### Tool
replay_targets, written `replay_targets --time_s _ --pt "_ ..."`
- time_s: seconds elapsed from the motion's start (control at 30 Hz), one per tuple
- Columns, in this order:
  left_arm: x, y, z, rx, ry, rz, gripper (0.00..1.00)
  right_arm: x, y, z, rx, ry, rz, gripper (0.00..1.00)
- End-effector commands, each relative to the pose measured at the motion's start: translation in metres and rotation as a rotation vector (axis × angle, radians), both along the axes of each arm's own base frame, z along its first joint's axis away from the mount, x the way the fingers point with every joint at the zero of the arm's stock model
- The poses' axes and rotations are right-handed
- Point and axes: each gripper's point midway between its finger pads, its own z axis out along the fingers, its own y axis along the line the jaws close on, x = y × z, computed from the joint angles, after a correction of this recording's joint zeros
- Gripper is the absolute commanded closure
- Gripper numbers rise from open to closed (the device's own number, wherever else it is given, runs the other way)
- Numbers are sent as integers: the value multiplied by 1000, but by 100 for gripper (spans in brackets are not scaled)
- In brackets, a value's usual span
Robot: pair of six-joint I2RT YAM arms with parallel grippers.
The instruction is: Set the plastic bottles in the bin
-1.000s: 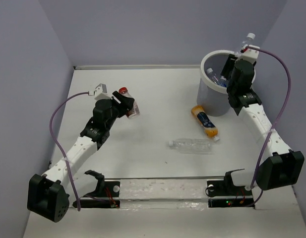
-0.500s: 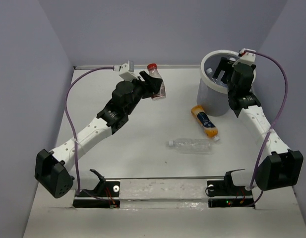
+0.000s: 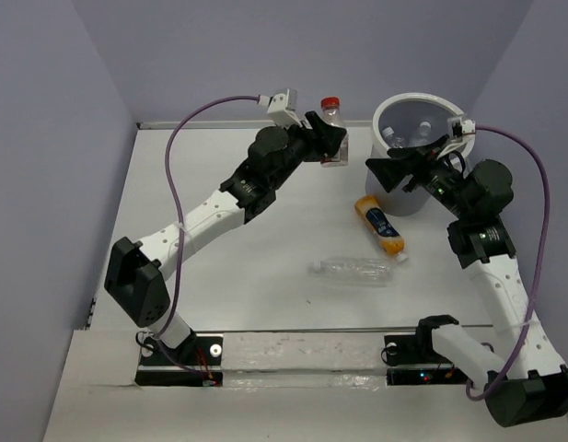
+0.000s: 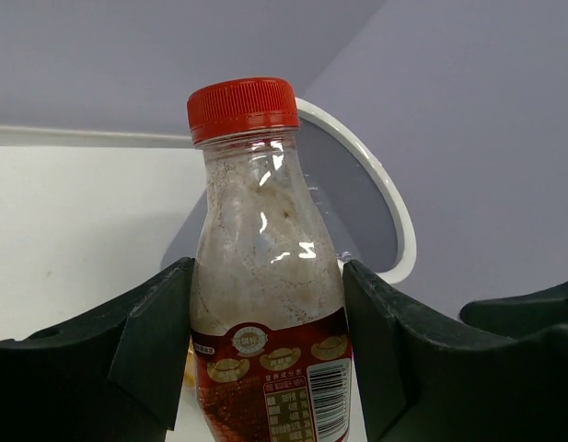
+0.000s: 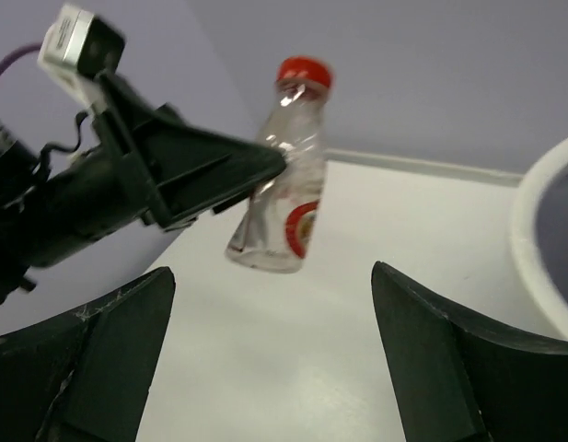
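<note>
My left gripper (image 3: 328, 138) is shut on the red-capped bottle (image 3: 332, 127), holding it upright in the air just left of the bin (image 3: 383, 109). In the left wrist view the bottle (image 4: 263, 267) sits between both fingers, with the bin's white rim (image 4: 399, 226) behind it. My right gripper (image 3: 380, 170) is open and empty in front of the bin, pointing left; its view shows the held bottle (image 5: 285, 193) and the bin's rim (image 5: 541, 258). Bottles (image 3: 396, 140) lie inside the bin. An orange bottle (image 3: 380, 226) and a clear bottle (image 3: 355, 270) lie on the table.
The purple back wall stands close behind the bin. The left arm (image 3: 210, 207) stretches diagonally across the table's left half. The right arm (image 3: 491, 267) runs along the right side. The white table (image 3: 265, 267) shows between them.
My left arm carried the red-capped bottle from the table's left up and right to beside the bin. My right gripper let a clear bottle go into the bin and swung out, pointing left.
</note>
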Motion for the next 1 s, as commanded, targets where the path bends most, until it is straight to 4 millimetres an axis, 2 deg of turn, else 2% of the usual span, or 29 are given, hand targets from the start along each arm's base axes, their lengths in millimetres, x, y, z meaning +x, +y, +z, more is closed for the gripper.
replay_targets --time_s 0.0,0.03,0.17,0.3,0.4,0.43,0.5,0.53,0.6,0.63,0.67,0.7,0.73,0.77,0.83,0.87,0.9,0.93,0.97 --pt "-18 -35 53 -113 -95 -125 83 -24 36 -10 20 49 283 7" --pt "-23 -43 57 -121 -100 -145 83 -24 36 -11 16 46 280 6" --pt "-33 -53 66 -152 -107 -185 83 -20 36 -15 10 57 279 6" --pt "-47 -67 62 -164 -95 -247 83 -13 37 -21 12 76 279 6" --pt "-53 -71 61 -171 -91 -265 83 -7 36 -27 22 101 266 13" --pt "-54 -71 60 -173 -91 -267 82 -6 37 -29 26 110 268 19" --pt "-56 -71 61 -182 -87 -271 82 -5 38 -32 30 119 278 25" --pt "-57 -72 60 -185 -86 -276 82 -5 38 -31 33 117 277 35" --pt "-58 -71 61 -185 -89 -278 70 -3 35 -29 38 110 250 52" --pt "-56 -67 59 -179 -90 -258 60 -3 34 -27 42 108 241 66" --pt "-55 -64 59 -173 -96 -243 38 -3 33 -25 46 106 233 72" --pt "-50 -53 59 -159 -105 -185 29 -2 31 -22 52 100 217 78" --pt "-49 -47 65 -160 -122 -160 21 -1 31 -21 53 99 211 78" --pt "-50 -36 66 -143 -122 -129 8 0 30 -17 57 93 201 82" --pt "-45 -18 65 -102 -124 -46 4 9 25 -19 47 107 158 85" --pt "-45 -13 50 -54 -99 -25 2 14 21 -18 29 100 129 87" --pt "-50 1 56 -52 -107 -2 1 19 18 -11 20 88 102 88" --pt "-48 10 32 3 -74 37 1 33 12 -14 4 95 46 88" --pt "-50 16 23 25 -60 54 1 40 8 -13 -5 99 15 88"
